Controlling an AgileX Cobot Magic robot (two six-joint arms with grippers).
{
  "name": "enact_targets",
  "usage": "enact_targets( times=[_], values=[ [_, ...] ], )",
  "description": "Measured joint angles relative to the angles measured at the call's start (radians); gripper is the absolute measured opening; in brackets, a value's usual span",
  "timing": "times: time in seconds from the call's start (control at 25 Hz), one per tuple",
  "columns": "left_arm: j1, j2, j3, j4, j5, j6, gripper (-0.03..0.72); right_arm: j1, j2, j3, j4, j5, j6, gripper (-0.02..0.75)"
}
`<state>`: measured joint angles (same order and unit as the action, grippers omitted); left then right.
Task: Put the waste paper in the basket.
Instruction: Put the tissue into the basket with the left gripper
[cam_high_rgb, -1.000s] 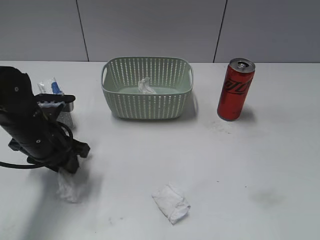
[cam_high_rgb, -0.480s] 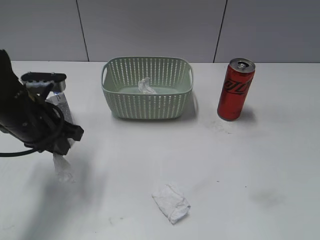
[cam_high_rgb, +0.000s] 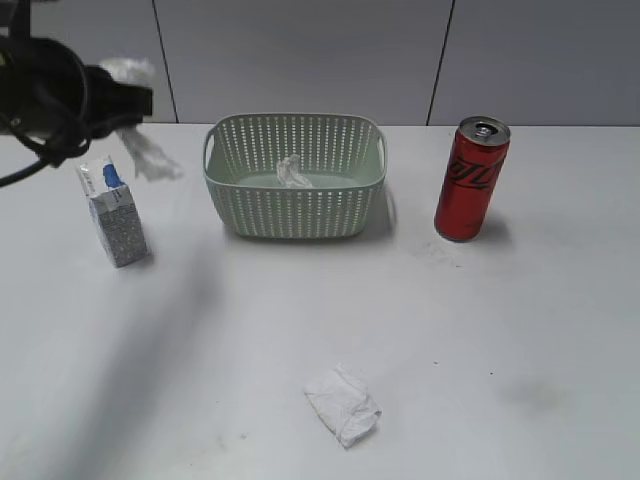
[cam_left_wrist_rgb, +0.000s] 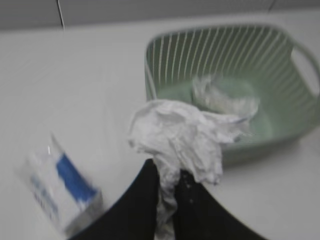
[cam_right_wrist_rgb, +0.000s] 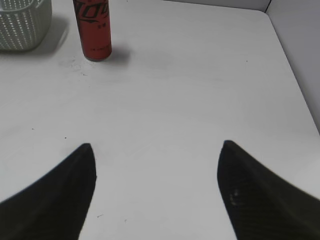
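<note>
My left gripper (cam_high_rgb: 128, 108) is raised at the far left, left of the pale green basket (cam_high_rgb: 228, 190), and is shut on a crumpled white paper wad (cam_high_rgb: 148, 155). In the left wrist view the jaws (cam_left_wrist_rgb: 167, 172) pinch that wad (cam_left_wrist_rgb: 180, 137), with the basket (cam_left_wrist_rgb: 157, 55) ahead. A second wad (cam_high_rgb: 291, 172) lies inside the basket and also shows in the left wrist view (cam_left_wrist_rgb: 220, 97). A third wad (cam_high_rgb: 342, 405) lies on the table near the front. My right gripper (cam_right_wrist_rgb: 156, 150) is open and empty over bare table; it is out of the exterior view.
A white-and-blue speckled carton (cam_high_rgb: 113, 212) stands left of the basket, below my left gripper; it also shows in the left wrist view (cam_left_wrist_rgb: 62, 187). A red drink can (cam_high_rgb: 471, 180) stands right of the basket. The table's right edge (cam_right_wrist_rgb: 295, 75) shows in the right wrist view.
My left gripper has lifted the paper wad off the table and carried it up and toward the back, nearer the basket. The carton is uncovered now. The other wads have not moved.
</note>
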<state>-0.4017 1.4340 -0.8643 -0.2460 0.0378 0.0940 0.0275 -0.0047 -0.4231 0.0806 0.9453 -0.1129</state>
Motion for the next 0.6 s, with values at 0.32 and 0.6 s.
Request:
enact_targets(
  times=[0.32,0.6],
  values=[
    [-0.030,0.066,0.001,0.026,-0.599,0.000,0.046,0.000,0.000,0.000,0.000,0.000,0.001,0.572],
    [-0.098,0.249,0.001,0.292,-0.878,-0.001,0.046,0.000,0.000,0.000,0.000,0.000,0.001,0.572]
  ],
)
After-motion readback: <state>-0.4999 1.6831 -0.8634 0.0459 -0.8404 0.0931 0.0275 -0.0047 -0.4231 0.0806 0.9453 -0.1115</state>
